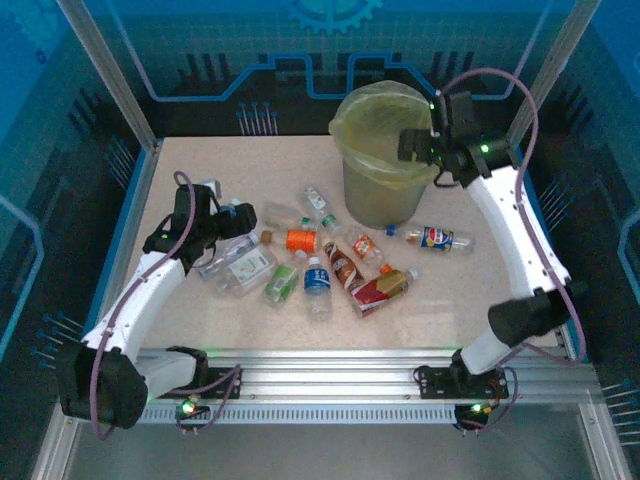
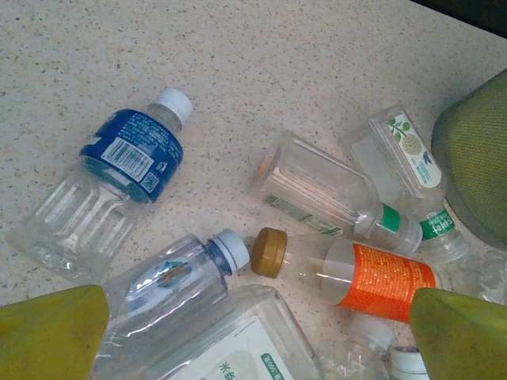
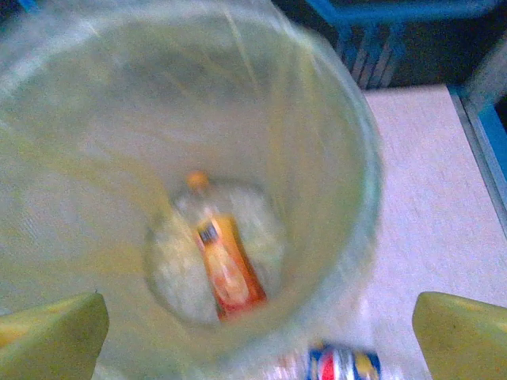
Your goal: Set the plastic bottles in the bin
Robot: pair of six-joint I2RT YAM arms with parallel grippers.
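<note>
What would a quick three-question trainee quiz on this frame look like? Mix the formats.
1. True or false: an orange-labelled bottle already lies at the bottom of the bin.
2. The right gripper hangs open over: A) the bin, B) the bottle pile, C) the table's near edge.
3. Fill in: in the left wrist view, the blue-labelled bottle has a ___ cap.
Key: 1 true; 2 A; 3 white.

Speckled beige table (image 1: 270,170) enclosed by blue circuit-patterned walls (image 1: 200,40). Aluminium posts (image 1: 110,70) frame the corners; a slotted rail (image 1: 330,365) edges the near side.
</note>
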